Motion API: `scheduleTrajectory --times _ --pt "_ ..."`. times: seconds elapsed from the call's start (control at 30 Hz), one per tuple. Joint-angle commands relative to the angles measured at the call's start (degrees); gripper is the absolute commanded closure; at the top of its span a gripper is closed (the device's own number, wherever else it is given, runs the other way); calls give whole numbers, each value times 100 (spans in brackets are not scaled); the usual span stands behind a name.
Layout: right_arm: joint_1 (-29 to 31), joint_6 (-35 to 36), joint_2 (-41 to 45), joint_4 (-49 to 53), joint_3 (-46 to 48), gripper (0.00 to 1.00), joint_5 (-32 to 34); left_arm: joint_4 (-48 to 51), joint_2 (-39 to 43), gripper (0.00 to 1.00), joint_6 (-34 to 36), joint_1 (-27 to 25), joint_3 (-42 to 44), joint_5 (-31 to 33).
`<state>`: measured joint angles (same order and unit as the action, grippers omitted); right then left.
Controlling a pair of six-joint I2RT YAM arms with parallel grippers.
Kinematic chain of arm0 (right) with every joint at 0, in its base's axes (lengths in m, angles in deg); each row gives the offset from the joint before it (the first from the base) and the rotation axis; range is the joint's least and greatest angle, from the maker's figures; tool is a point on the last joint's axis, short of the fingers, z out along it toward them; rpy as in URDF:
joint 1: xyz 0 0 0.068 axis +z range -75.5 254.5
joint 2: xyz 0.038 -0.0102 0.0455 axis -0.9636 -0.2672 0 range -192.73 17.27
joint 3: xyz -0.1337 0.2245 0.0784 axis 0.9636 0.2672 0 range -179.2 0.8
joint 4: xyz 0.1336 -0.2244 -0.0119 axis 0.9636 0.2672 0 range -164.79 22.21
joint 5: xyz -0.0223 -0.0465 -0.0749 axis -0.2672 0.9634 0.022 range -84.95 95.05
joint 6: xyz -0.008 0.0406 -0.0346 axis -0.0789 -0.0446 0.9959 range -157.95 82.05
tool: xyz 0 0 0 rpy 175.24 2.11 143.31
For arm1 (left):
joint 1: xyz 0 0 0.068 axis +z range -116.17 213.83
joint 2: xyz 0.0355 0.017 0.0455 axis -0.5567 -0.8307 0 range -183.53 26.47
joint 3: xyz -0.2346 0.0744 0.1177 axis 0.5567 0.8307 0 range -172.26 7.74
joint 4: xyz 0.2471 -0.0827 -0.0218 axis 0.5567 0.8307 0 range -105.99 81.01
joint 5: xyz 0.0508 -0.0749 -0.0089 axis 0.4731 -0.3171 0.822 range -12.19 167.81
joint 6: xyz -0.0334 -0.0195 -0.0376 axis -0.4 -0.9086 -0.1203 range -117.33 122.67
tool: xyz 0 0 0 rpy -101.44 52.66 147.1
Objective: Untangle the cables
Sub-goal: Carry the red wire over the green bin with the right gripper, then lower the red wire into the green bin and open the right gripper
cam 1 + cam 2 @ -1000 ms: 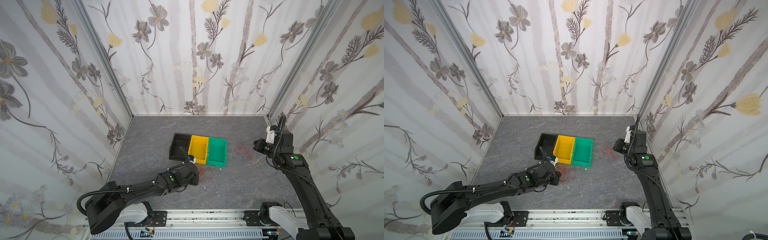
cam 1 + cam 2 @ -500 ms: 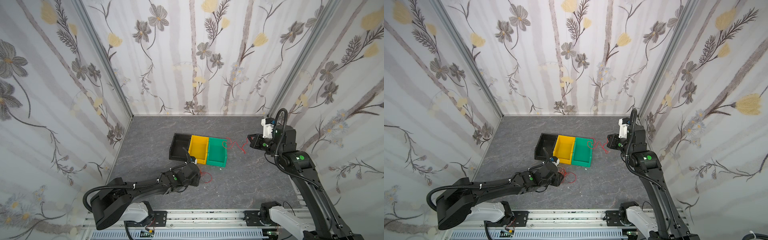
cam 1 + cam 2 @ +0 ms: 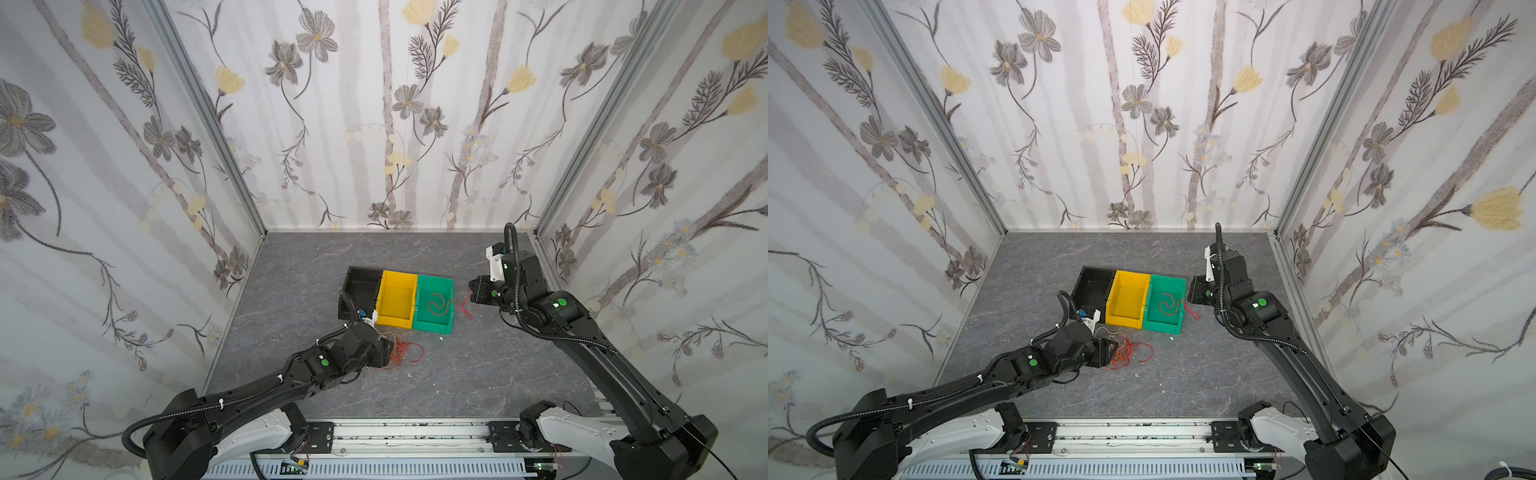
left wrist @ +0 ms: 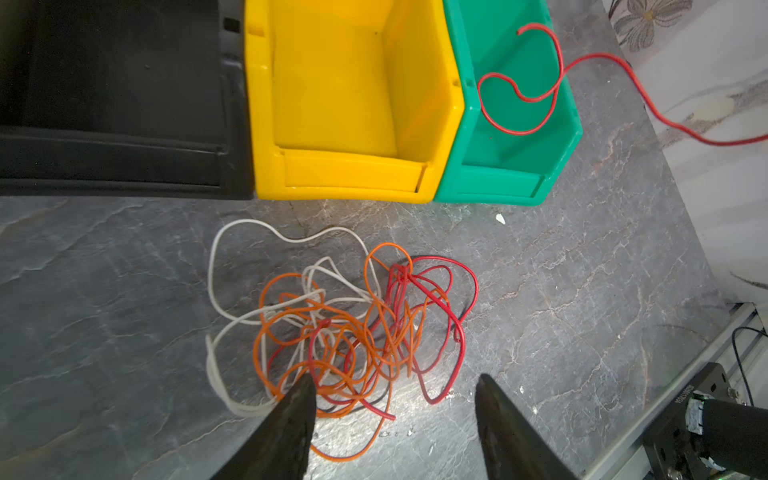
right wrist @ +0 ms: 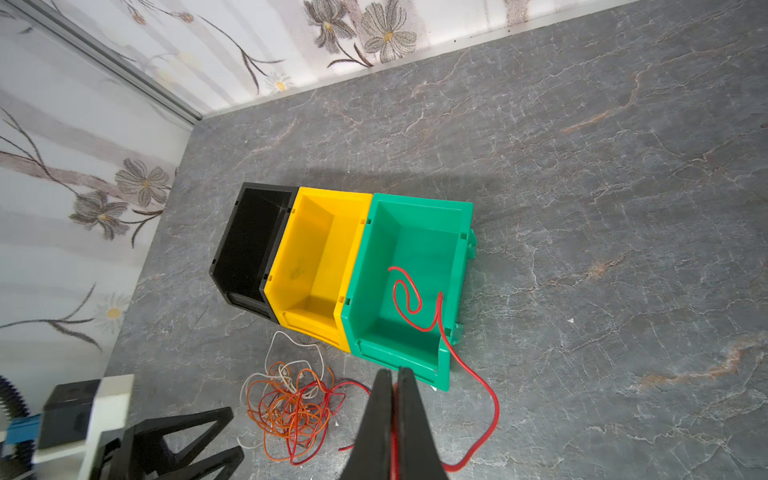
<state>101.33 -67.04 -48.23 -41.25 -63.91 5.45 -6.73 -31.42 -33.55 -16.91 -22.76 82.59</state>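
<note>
The right pincer (image 5: 394,372) pinches a thin red cable (image 5: 497,409), hiding its end. The open left pincer (image 4: 395,378) covers some tangled red, orange and white cables (image 4: 332,328).

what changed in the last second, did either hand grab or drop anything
The right hand, shut on the red cable, moved left toward the green bin and laid part of that cable inside it; the rest trails over the bin's side to the hand. The left hand opened over the tangle, apparently letting it go. The black bin, the yellow bin and the green one stayed put.
</note>
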Motion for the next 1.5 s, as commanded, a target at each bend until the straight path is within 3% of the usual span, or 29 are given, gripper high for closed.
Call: scheduleTrajectory --times 0.0,0.27,0.67,0.87,1.47 --pt "134 -250 -150 -241 -52 100 806 417 306 37 2 309 49 155" --pt "305 -545 -834 -566 -323 100 942 672 856 38 37 1212 255 -14" --pt "646 -892 -2244 -1094 -1101 100 213 602 710 37 141 1788 353 -348" --pt "634 -1023 -2703 -1733 -908 100 12 577 716 37 195 1987 361 -526" --pt "551 -547 -4034 -1337 -991 100 990 401 492 37 133 2068 453 -671"
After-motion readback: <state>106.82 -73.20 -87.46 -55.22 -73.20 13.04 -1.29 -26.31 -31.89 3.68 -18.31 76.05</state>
